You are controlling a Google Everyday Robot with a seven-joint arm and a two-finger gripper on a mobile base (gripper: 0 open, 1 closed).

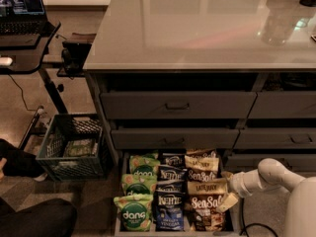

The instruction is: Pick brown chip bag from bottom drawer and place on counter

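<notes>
The bottom drawer (120, 216) is pulled open low in the camera view. It holds three columns of bags: green "dang" bags (134, 212) on the left, blue "Kettle" bags (170, 206) in the middle, and brown chip bags on the right. The front brown chip bag (205, 206) stands upright with white "Sea Salt" lettering, and another one (201, 166) stands behind it. My gripper (226, 202) reaches in from the right on a white arm (269, 174) and sits at the right edge of the front brown bag. The counter (197, 28) is the glossy pale-grey top above.
Closed grey drawer fronts with bar handles (177, 105) are stacked above the open drawer. A dark plastic crate (74, 147) stands on the floor to the left. A black desk with a laptop (22, 6) is at far left. Dark objects (279, 26) stand on the counter's right.
</notes>
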